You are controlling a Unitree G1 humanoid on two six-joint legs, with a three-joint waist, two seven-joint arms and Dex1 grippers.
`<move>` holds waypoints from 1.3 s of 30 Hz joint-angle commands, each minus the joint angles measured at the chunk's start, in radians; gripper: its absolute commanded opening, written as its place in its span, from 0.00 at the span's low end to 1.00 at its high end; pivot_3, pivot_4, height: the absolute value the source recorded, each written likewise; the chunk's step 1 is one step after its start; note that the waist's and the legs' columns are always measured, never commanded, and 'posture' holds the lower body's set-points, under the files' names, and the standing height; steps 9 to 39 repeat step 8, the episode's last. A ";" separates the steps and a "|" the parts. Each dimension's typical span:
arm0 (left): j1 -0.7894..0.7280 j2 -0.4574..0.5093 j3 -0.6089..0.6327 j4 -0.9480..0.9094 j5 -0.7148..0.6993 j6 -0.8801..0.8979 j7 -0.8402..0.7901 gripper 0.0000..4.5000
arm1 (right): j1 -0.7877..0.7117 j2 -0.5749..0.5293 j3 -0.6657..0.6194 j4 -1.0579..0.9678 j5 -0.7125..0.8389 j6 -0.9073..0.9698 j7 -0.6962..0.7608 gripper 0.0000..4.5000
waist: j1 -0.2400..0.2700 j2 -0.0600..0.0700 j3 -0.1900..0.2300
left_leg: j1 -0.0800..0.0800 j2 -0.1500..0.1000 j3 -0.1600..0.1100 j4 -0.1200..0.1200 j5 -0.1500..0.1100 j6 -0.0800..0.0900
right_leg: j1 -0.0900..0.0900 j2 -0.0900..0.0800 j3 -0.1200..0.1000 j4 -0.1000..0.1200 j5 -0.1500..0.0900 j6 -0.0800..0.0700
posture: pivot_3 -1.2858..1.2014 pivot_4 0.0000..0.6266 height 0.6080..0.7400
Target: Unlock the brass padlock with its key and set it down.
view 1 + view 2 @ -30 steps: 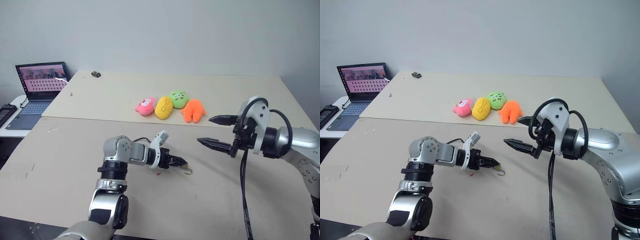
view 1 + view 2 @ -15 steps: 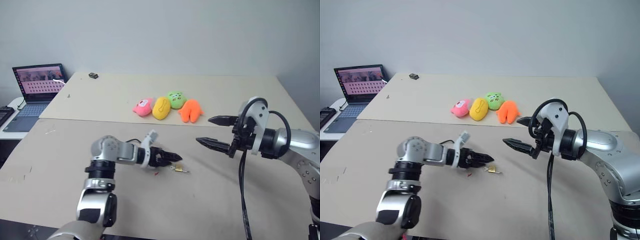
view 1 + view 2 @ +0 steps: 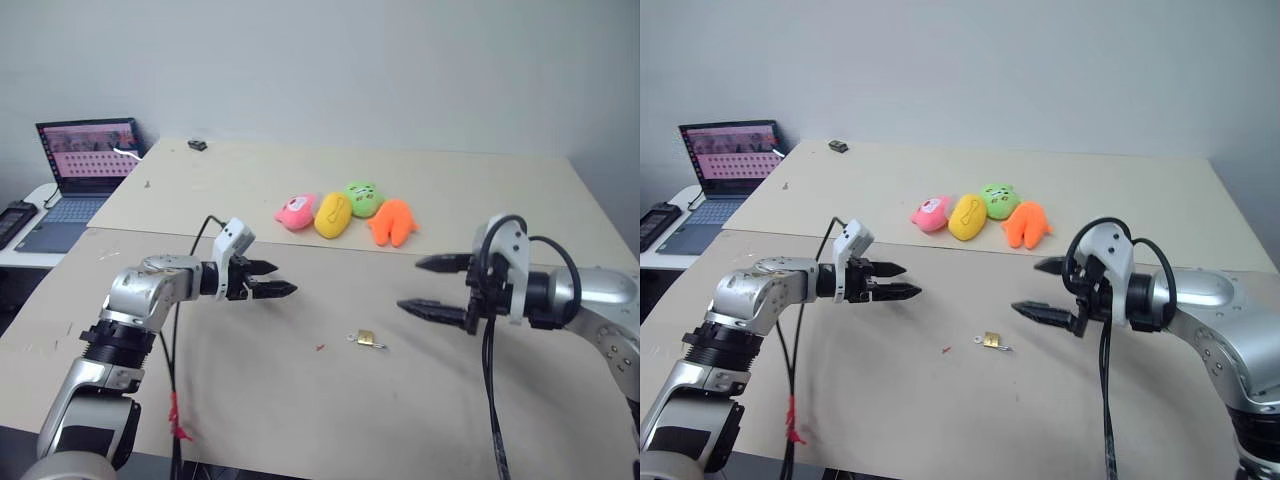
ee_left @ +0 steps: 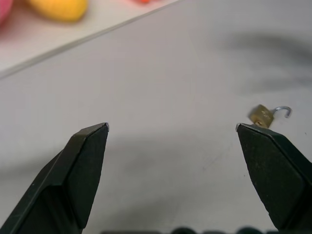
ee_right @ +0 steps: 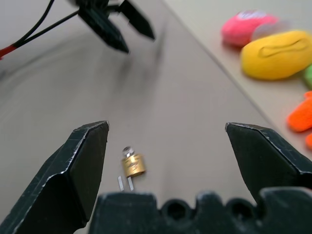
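Brass padlock [image 3: 366,339] lies on the table [image 3: 300,400]; both hands empty, fingers spread.

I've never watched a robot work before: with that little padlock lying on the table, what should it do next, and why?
Probably just draw both arms back and stop. The brass padlock lies on the table with its shackle swung open, touched by nothing. The left gripper and right gripper both hang open and empty to either side of it, so the job looks done.

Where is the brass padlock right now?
In the left eye view the brass padlock lies on the table, between the open left gripper and open right gripper, nearer the right, held by neither.
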State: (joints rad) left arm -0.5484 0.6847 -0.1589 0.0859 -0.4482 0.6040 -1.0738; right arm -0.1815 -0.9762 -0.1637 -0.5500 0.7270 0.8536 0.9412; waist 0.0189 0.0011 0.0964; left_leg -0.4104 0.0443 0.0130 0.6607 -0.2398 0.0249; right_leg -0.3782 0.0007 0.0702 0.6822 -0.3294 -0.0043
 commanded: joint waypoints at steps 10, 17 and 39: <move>0.017 -0.022 0.029 -0.141 0.083 -0.223 -0.010 0.99 | 0.111 -0.003 -0.184 0.014 0.010 -0.029 -0.023 1.00 | 0.001 -0.003 0.002 | 0.003 -0.009 -0.007 0.001 -0.003 0.006 | 0.007 -0.009 -0.001 -0.004 -0.001 0.002 | 0.52 0.24 0.32; 0.017 -0.022 0.029 -0.141 0.083 -0.223 -0.010 0.99 | 0.111 -0.003 -0.184 0.014 0.010 -0.029 -0.023 1.00 | 0.001 -0.003 0.002 | 0.003 -0.009 -0.007 0.001 -0.003 0.006 | 0.007 -0.009 -0.001 -0.004 -0.001 0.002 | 0.52 0.24 0.32; 0.017 -0.022 0.029 -0.141 0.083 -0.223 -0.010 0.99 | 0.111 -0.003 -0.184 0.014 0.010 -0.029 -0.023 1.00 | 0.001 -0.003 0.002 | 0.003 -0.009 -0.007 0.001 -0.003 0.006 | 0.007 -0.009 -0.001 -0.004 -0.001 0.002 | 0.52 0.24 0.32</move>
